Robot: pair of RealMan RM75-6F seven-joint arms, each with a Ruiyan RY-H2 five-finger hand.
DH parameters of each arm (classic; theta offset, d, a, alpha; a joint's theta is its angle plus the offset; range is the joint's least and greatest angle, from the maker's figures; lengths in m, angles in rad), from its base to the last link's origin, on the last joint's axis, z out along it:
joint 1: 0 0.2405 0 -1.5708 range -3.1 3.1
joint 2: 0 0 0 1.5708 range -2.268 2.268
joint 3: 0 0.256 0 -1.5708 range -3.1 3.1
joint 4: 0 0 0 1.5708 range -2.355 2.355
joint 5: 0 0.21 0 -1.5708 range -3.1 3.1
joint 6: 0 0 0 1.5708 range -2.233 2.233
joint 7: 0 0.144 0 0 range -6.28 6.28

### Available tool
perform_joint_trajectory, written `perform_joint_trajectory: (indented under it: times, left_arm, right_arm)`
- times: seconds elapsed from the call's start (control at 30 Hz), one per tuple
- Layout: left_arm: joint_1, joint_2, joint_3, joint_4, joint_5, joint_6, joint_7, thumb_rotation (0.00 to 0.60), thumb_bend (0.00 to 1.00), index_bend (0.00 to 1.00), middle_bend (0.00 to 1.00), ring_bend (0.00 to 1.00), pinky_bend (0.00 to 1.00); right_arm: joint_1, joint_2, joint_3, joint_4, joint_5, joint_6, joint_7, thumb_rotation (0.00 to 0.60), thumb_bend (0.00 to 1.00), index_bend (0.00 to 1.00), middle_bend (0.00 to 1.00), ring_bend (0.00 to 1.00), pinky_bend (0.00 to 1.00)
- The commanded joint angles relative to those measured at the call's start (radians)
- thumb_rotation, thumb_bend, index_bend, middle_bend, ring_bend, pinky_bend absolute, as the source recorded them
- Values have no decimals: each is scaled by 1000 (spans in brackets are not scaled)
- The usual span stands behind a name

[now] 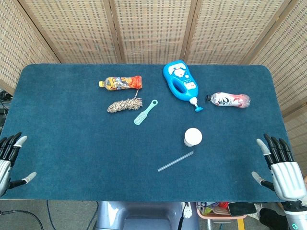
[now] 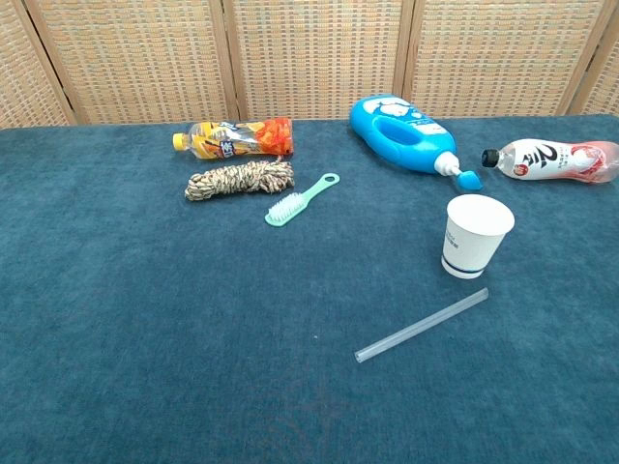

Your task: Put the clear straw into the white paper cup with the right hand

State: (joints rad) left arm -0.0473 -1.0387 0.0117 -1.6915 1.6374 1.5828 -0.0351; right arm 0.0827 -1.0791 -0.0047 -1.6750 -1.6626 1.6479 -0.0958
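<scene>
Right hand [image 1: 283, 170] empty, fingers spread, lower right of frame, well apart from clear straw [image 1: 175, 161]. Straw flat on worktop [image 1: 72, 143] just below upright white paper cup [image 1: 193, 137]. Judged best: pinch straw mid-length, tilt upright, lower into cup.

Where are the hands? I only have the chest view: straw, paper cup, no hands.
Observer: In the head view the right hand hovers over the table's near right edge, fingers apart, holding nothing.
Operator: And the left?
Observer: The left hand is held above the near left edge, also empty.
Operator: Is the right hand near the clear straw?
Observer: No. The clear straw lies apart from it, toward the table's middle, just in front of the white paper cup.
</scene>
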Motion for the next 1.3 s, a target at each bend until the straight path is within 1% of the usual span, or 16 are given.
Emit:
perform_joint_trajectory:
  times: [0.03, 0.2, 0.27, 0.3, 0.37, 0.4, 0.5, 0.6, 0.67, 0.77, 0.83, 0.93, 1.1, 1.2, 1.3]
  left_arm:
    - [1, 0, 1, 1, 0, 0, 0, 600, 114, 0, 0, 0, 0]
    - [3, -1, 0, 4, -1, 3, -5, 600, 115, 0, 0, 0, 0]
    - [2, 0, -2, 5, -4, 2, -12, 600, 115, 0, 0, 0, 0]
    - [-1, 0, -6, 8, -11, -4, -15, 600, 115, 0, 0, 0, 0]
    - [-4, 0, -9, 8, -16, -10, -13, 600, 115, 0, 0, 0, 0]
    - [-6, 0, -10, 7, -19, -14, -12, 600, 115, 0, 0, 0, 0]
    - [-7, 1, -12, 4, -23, -17, -13, 600, 115, 0, 0, 0, 0]
    - [-11, 2, -14, 5, -29, -25, -19, 600, 114, 0, 0, 0, 0]
    - [-14, 2, -18, 7, -44, -35, -21, 600, 114, 0, 0, 0, 0]
    - [-18, 3, -24, 6, -57, -43, -21, 600, 114, 0, 0, 0, 0]
    - [-20, 5, -26, 2, -61, -47, -24, 600, 114, 0, 0, 0, 0]
    - [-19, 8, -25, 2, -56, -45, -32, 600, 114, 0, 0, 0, 0]
    - [-20, 12, -26, 6, -59, -47, -51, 600, 114, 0, 0, 0, 0]
    - [-21, 17, -26, 9, -60, -48, -63, 600, 114, 0, 0, 0, 0]
    - [-21, 20, -27, 10, -59, -48, -71, 600, 114, 0, 0, 0, 0]
  right_arm:
    - [-2, 0, 1, 1, -6, 1, 3, 600, 0, 0, 0, 0, 0]
    - [0, 0, -3, 4, -31, -4, 10, 600, 0, 0, 0, 0, 0]
    - [16, -3, -5, 9, -69, -14, 26, 600, 0, 0, 0, 0, 0]
    - [79, -11, 1, 35, -165, -44, 51, 600, 0, 10, 0, 0, 0]
    - [130, -21, 11, 67, -210, -77, 90, 600, 0, 51, 0, 0, 0]
    - [170, -17, 11, 70, -230, -127, 110, 600, 0, 79, 0, 0, 0]
    - [252, 2, 18, 49, -241, -243, 133, 600, 4, 128, 0, 0, 0]
    - [311, 3, 34, 25, -232, -342, 90, 600, 30, 180, 0, 0, 0]
    - [361, -4, 41, -18, -216, -431, 74, 600, 64, 210, 0, 0, 0]
    - [419, -8, 53, -82, -178, -543, 37, 600, 164, 249, 0, 0, 0]
    - [451, -17, 67, -122, -123, -623, -10, 600, 220, 293, 0, 0, 0]
    - [489, -48, 88, -149, -27, -727, -87, 600, 233, 372, 0, 0, 0]
    - [531, -145, 109, -119, 72, -800, -217, 600, 291, 410, 0, 0, 0]
    - [548, -213, 109, -84, 112, -817, -286, 600, 320, 415, 0, 0, 0]
    - [560, -258, 108, -60, 137, -826, -326, 600, 354, 415, 0, 0, 0]
